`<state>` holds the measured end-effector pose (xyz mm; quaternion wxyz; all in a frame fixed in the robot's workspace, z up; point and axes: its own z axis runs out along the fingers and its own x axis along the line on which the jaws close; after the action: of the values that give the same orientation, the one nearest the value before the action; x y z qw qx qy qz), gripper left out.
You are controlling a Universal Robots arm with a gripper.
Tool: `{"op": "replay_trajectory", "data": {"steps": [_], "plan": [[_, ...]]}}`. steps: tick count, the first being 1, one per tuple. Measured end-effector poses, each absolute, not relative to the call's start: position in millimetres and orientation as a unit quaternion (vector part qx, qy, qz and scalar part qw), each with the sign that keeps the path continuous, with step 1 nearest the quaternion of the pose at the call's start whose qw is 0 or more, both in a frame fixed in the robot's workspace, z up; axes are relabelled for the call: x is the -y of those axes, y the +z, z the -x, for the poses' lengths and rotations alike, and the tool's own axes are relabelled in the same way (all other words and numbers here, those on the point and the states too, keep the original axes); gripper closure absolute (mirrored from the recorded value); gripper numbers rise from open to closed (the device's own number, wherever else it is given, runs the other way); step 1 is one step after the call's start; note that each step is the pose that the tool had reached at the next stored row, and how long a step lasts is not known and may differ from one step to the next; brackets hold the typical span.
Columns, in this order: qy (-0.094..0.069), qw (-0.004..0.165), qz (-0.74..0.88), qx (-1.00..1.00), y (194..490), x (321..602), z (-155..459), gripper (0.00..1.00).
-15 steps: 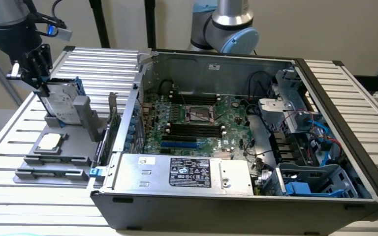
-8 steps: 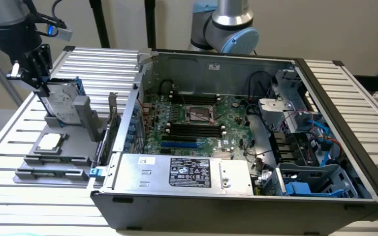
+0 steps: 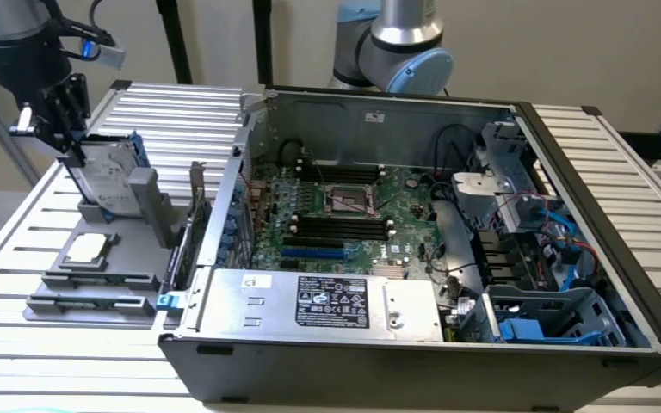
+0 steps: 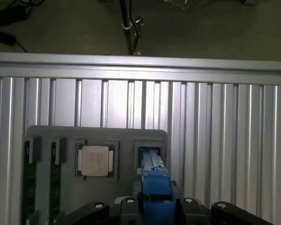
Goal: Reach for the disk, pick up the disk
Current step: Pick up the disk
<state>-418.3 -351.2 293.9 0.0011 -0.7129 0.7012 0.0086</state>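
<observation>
1. Pincer is sitting closest to the wrist camera, straddling the blue top edge of the disk. You're not getting a clear read from either view on whether it's clamping or just hanging around that edge, so I can't tell.
2. Disk is standing on edge, slightly tilted, in a slot at one end of the grey tray. The tray is lying on the slatted worktop at the exterior view's left, outside the computer case.
3. Handling, my read: you're dealing with a stiff, dense, shock-sensitive part. The metal faces are looking slick, and the blue plastic carrier is likely giving better bite. I'm favouring a hold across the top edge on the carrier frame.
4. Grey upright post is hugging the disk's lower part, so any sideways pull is probably risking a bind in the slot.
5. Chip is sitting in the pocket just beside the slot, with memory sticks lying beyond it. Second arm is standing behind the case, well apart.
</observation>
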Motion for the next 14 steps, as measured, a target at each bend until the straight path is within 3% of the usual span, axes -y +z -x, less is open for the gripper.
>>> {"op": "replay_trajectory", "data": {"steps": [14], "plan": [[0.009, 0.001, 0.713, -0.701, 346, 351, 411, 0.67]]}}
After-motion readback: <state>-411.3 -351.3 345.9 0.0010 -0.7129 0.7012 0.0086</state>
